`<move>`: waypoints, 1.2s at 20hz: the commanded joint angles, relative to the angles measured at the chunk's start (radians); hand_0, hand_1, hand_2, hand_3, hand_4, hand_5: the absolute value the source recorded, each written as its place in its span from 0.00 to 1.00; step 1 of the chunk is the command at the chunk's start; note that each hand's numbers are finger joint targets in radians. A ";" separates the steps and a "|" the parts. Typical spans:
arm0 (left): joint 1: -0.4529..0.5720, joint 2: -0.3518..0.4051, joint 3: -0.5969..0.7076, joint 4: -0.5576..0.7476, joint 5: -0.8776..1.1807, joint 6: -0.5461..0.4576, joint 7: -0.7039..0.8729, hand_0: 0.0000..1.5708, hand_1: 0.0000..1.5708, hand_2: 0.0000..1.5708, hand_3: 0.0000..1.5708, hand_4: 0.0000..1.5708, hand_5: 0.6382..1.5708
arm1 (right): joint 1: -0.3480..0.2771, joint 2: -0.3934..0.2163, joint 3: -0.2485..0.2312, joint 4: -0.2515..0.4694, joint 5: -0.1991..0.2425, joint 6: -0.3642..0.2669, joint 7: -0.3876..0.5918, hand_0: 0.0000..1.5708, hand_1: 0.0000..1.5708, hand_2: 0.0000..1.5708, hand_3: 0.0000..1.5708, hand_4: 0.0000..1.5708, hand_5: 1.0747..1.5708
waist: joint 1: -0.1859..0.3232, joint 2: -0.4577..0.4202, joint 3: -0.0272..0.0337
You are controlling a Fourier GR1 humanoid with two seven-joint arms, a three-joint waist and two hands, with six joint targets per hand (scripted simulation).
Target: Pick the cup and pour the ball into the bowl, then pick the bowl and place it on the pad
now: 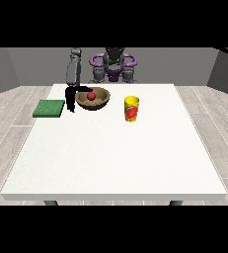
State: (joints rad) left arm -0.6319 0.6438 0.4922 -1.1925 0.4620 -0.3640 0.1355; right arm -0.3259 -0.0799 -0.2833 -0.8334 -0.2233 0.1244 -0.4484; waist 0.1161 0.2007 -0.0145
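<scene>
A brown wooden bowl [96,101] stands on the white table [115,148] at the back left, with a red ball [91,95] lying inside it. The hand at the view's left [71,100] is at the bowl's left rim. Part of it reaches over the rim towards the ball and the rest hangs down outside the wall, so it is open around the rim. A yellow cup [131,108] with a red label stands upright to the right of the bowl, apart from it. The green pad [49,107] lies flat left of the hand. Part of the other hand shows at the view's top right edge.
The robot's torso [113,64] is behind the table's far edge. The grey forearm [74,69] comes down steeply to the hand between pad and bowl. The table's near half is bare white surface.
</scene>
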 commanded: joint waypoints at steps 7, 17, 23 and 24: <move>-0.026 0.044 0.033 -0.001 0.062 -0.048 0.007 0.00 0.00 0.00 0.00 0.26 0.97 | 0.059 0.000 -0.015 0.087 0.049 -0.154 0.051 1.00 1.00 1.00 1.00 0.70 0.78 | 0.061 0.094 0.0137; -0.010 0.105 0.066 0.132 0.032 -0.059 -0.022 0.00 0.00 0.00 0.00 0.46 1.00 | -0.003 -0.073 0.043 -0.105 0.090 -0.260 0.345 1.00 1.00 1.00 1.00 0.68 0.91 | -0.011 -0.010 0.0114; 0.105 0.113 0.078 0.248 -0.005 -0.080 -0.073 0.00 0.00 0.00 0.00 0.46 1.00 | -0.044 -0.082 0.093 -0.196 0.079 -0.265 0.597 1.00 1.00 1.00 1.00 0.66 0.92 | -0.109 -0.133 0.0135; 0.103 0.140 0.106 0.271 0.008 -0.093 -0.086 0.00 0.00 0.00 0.00 0.46 1.00 | -0.074 -0.169 0.086 -0.207 0.081 -0.223 0.676 1.00 1.00 1.00 1.00 0.65 0.94 | -0.108 -0.132 0.0129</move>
State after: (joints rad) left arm -0.5629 0.7471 0.5699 -0.9937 0.4732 -0.4379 0.0687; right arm -0.3611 -0.1818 -0.2188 -0.9964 -0.1497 -0.1140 0.0563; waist 0.0496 0.1126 -0.0052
